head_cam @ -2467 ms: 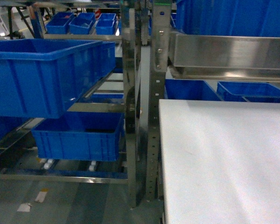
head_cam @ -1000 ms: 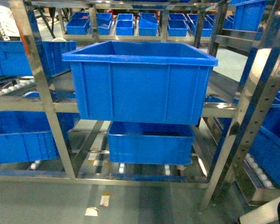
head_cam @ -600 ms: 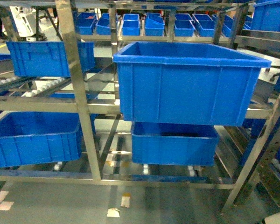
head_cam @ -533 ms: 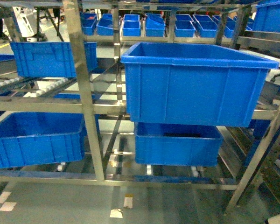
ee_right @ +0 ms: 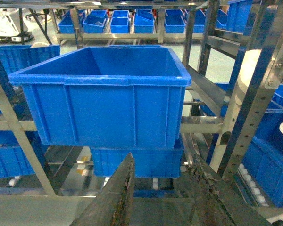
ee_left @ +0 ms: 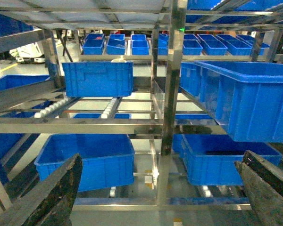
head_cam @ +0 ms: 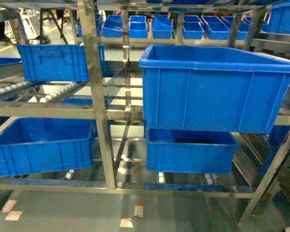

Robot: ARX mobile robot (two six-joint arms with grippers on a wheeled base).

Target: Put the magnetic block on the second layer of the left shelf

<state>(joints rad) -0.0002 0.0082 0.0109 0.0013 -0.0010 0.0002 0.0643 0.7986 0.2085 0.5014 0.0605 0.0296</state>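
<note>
The magnetic block is out of view in every frame. The stainless-steel rack [head_cam: 99, 96] fills the head view. Its left bay has a middle level of roller rails [head_cam: 24, 89] carrying a blue crate [head_cam: 55, 62] at the back; I take this for the left shelf second layer, which also shows as roller rails [ee_left: 54, 106] in the left wrist view. My left gripper [ee_left: 158, 181] is open, fingers wide apart, nothing between them, well short of the rack. My right gripper [ee_right: 162, 165] is partly closed, most likely on something, facing a large blue crate [ee_right: 104, 94]. Neither gripper shows in the head view.
A large blue crate [head_cam: 217, 89] sits on the right bay's middle level, with another crate [head_cam: 191, 152] under it. A crate [head_cam: 41, 147] fills the left bay's bottom level. Small blue bins [head_cam: 159, 26] line distant racks. A perforated upright [ee_right: 254, 89] stands at the right.
The head view has swung from the white tabletop onto the rack, and the rack keeps sliding rightward in the view. The left bay has come into sight.
</note>
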